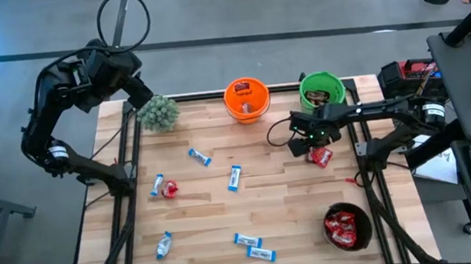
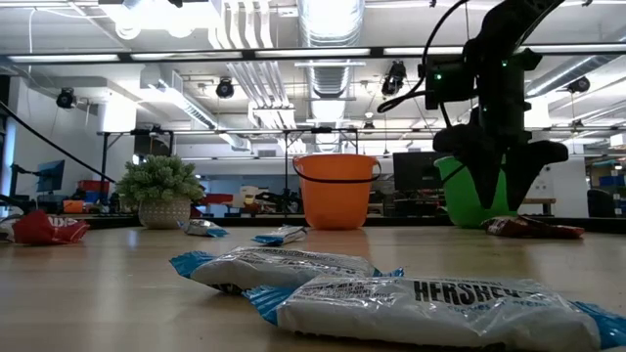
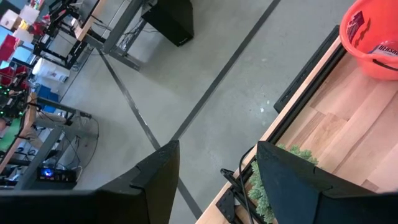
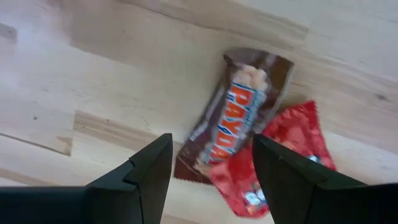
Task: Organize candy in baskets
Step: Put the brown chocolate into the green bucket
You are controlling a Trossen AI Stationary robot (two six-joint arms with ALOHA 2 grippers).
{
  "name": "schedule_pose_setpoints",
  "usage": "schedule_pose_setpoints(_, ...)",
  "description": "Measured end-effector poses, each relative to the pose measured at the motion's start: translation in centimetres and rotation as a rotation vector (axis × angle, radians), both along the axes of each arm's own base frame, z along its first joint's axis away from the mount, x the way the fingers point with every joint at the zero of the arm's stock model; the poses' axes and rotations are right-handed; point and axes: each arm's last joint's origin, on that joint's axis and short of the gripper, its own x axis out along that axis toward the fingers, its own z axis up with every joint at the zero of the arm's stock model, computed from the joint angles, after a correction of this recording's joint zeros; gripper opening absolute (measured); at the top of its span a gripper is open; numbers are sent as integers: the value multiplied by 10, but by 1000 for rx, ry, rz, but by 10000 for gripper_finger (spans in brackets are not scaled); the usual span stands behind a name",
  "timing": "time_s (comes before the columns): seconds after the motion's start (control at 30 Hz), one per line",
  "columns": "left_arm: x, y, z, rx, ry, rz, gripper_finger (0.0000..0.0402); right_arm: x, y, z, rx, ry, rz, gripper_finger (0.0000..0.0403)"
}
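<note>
Two sweets under right tool (image 4: 208, 171), jaws apart: brown bar (image 4: 233, 115) overlapping red packet (image 4: 273, 158). Pickup pending; next, descend and close.

**Free room and obstacles on the worktop**

Your right end effector (image 1: 313, 142) hangs open over a brown bar (image 4: 231, 119) and a red packet (image 4: 273, 158), which touch each other. Just behind it stand the green basket (image 1: 322, 90) and the orange basket (image 1: 246, 100), side by side. Bare worktop (image 1: 285, 196) lies toward the black basket (image 1: 348, 226). The plant (image 1: 158, 112) sits beside your left end effector (image 3: 214, 165) at the far-left corner.
</note>
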Motion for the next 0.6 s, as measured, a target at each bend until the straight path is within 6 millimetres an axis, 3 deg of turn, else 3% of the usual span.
schedule_pose_setpoints(0.6, 0, 0, 0, 0, 0, 0, 197, -1, -1, -7, -44, 3, -43, 208)
